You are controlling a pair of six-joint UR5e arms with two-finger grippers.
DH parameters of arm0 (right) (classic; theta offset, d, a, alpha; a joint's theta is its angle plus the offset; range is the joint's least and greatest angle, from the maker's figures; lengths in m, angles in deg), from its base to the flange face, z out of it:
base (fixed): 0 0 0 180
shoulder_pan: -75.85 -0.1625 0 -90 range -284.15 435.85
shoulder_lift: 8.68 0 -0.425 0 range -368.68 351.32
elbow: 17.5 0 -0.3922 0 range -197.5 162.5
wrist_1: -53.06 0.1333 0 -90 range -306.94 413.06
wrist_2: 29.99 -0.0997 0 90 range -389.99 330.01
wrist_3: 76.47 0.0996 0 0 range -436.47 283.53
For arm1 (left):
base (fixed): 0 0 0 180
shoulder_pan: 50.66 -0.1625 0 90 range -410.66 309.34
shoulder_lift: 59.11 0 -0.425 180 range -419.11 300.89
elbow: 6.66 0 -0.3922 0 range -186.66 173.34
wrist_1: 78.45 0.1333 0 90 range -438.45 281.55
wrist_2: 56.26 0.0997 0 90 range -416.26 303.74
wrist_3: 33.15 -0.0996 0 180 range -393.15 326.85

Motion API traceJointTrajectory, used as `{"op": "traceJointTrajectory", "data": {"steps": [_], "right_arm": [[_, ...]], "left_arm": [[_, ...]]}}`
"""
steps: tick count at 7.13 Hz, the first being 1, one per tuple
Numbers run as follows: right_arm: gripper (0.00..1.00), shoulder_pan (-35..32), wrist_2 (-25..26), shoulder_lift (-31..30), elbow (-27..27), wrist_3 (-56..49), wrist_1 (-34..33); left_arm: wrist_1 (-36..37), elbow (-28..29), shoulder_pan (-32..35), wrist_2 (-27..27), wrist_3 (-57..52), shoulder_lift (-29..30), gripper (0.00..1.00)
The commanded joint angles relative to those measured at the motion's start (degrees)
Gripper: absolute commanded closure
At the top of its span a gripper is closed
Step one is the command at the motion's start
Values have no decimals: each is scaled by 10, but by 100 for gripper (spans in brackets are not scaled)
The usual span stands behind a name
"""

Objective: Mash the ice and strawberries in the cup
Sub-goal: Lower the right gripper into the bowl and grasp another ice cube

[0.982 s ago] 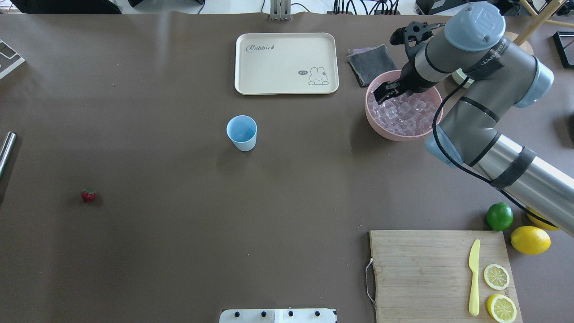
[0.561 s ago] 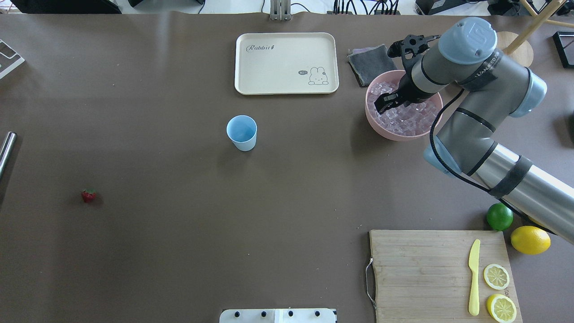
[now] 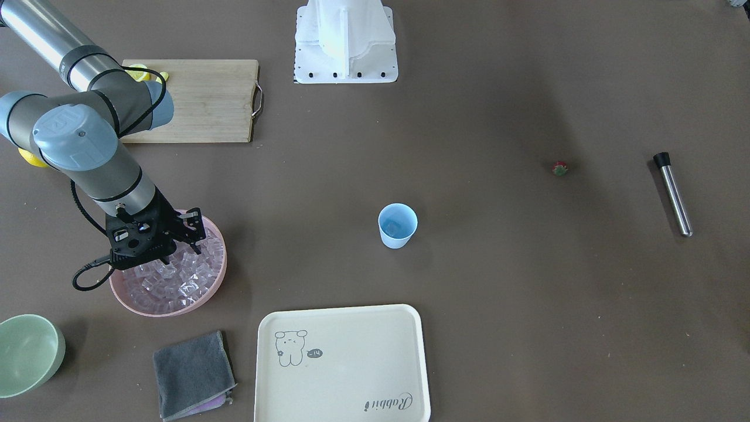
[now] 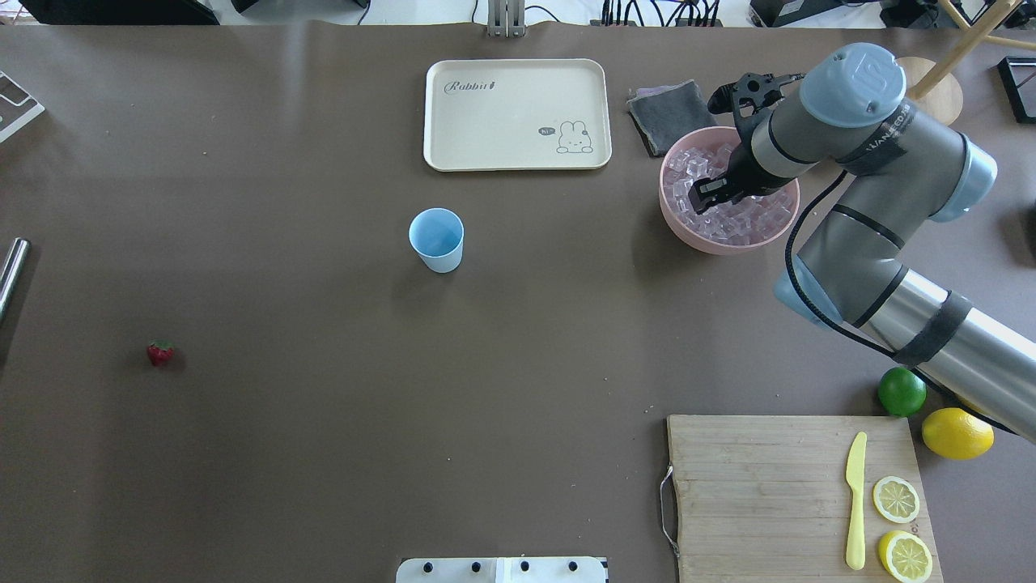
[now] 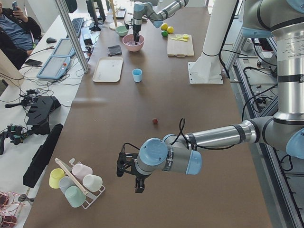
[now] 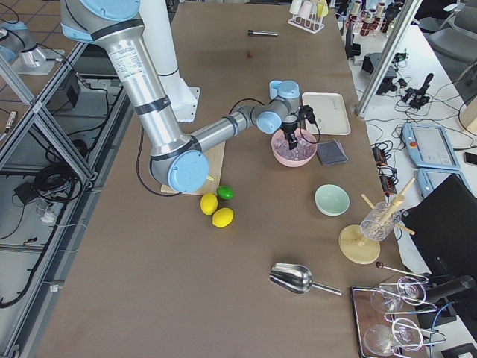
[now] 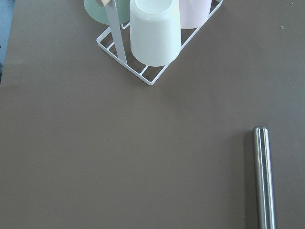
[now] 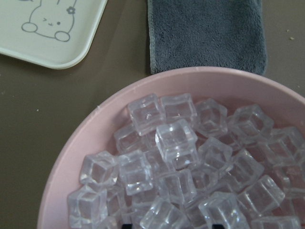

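The light-blue cup stands upright mid-table, also in the front view. The tiny red strawberry lies alone far to the left on the table. Clear ice cubes fill the pink bowl. My right gripper is down in this bowl, jaws open, fingertips among the cubes. The right wrist view shows the ice close up, with two dark tips at the bottom edge. My left gripper hovers over the table's far left end; it is open.
A cream rabbit tray and a grey cloth lie at the back. A cutting board holds a yellow knife and lemon slices, with a lime and a lemon beside it. A metal muddler lies near the strawberry. A pale green bowl sits beyond the pink bowl.
My right gripper has come down from above the pink bowl's rim into the ice, shifting slightly toward the bowl's middle. Cup and strawberry have not moved.
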Motion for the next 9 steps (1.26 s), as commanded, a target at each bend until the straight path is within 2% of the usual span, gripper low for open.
{"op": "traceJointTrajectory", "data": {"steps": [1, 4, 6, 8, 9], "right_arm": [[47, 6, 6, 3, -2, 3, 0], [47, 14, 25, 4, -8, 4, 3], [75, 17, 28, 6, -7, 12, 3], [80, 10, 23, 9, 5, 12, 1], [80, -8, -1, 10, 30, 12, -7]], "left_arm": [[0, 2, 0, 0, 0, 0, 2], [0, 1, 0, 0, 0, 0, 2], [0, 4, 0, 0, 0, 0, 2], [0, 2, 0, 0, 0, 0, 2], [0, 2, 0, 0, 1, 0, 2]]}}
